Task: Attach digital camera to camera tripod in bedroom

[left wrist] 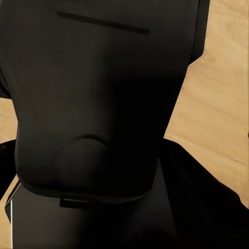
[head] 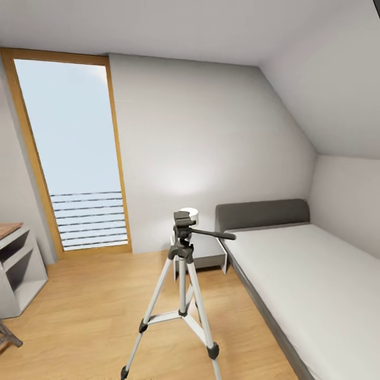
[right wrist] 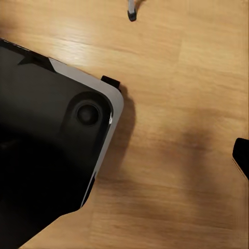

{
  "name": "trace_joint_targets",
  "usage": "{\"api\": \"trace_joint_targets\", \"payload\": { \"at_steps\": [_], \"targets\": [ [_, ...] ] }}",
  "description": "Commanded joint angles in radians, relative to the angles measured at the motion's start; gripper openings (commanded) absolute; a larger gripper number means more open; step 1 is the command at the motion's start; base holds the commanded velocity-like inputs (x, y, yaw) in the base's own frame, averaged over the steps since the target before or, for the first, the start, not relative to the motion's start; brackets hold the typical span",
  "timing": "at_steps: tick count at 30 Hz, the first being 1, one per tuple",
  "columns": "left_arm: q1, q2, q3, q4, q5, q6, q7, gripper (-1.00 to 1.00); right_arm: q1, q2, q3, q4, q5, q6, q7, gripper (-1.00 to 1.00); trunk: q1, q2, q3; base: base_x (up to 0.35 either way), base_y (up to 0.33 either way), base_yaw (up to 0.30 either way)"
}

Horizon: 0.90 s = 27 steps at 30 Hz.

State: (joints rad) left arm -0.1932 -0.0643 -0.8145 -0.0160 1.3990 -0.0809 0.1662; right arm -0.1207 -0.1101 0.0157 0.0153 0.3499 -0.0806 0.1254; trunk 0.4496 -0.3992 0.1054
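**Tripod stands mid-room in the bedroom, arms tucked low by the robot's body**

The camera tripod (head: 182, 295) stands upright on the wood floor (head: 95, 311) in the head view, near the middle of the room and just off the near corner of the bed (head: 311, 279). Its three silver-grey legs spread out from a black collar, and the black head (head: 183, 219) sits on top with the long pan handle (head: 214, 233) pointing toward the bed. The top plate of the head is bare.

Behind the tripod a grey nightstand (head: 208, 256) sits against the white wall, beside the bed's dark headboard (head: 261, 212). A small round white object (head: 190, 212) rests on the nightstand, partly hidden by the tripod head. To the left a tall wood-framed window (head: 74, 153) reaches the floor, and a grey open shelf unit (head: 18, 269) stands at the left edge.

The left wrist view looks onto a dark curved panel of the robot's body (left wrist: 98, 104) with wood floor at the side. The right wrist view looks down on the robot's black, grey-edged base (right wrist: 52, 150) over the floor, with one black-tipped tripod foot (right wrist: 132, 10) at the frame's edge, well apart from the base. Whether either pair of jaws is apart or together cannot be told, nor how near they are to the tripod.
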Motion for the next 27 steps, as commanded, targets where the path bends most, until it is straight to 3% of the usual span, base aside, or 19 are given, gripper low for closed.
{"api": "trace_joint_targets", "payload": {
  "at_steps": [1,19,27],
  "targets": [
    [0.0,0.0,-0.009,-0.001,0.007,-0.002,0.003,-1.0,0.0,0.0,0.001,0.002,0.003,-0.004,0.002,1.0,0.0,-0.001,0.0,0.008,0.0,0.298],
    [0.0,-0.002,-0.013,-0.002,0.003,-0.002,0.0,-1.0,-0.001,0.0,0.001,0.002,0.003,-0.004,0.002,1.0,0.0,-0.001,0.0,0.002,0.0,0.293],
    [0.0,-0.004,-0.017,-0.004,0.003,-0.001,-0.005,-1.0,-0.001,0.0,0.001,0.002,0.002,-0.003,0.003,1.0,0.0,-0.001,0.0,0.0,0.0,0.083]
  ]
}}
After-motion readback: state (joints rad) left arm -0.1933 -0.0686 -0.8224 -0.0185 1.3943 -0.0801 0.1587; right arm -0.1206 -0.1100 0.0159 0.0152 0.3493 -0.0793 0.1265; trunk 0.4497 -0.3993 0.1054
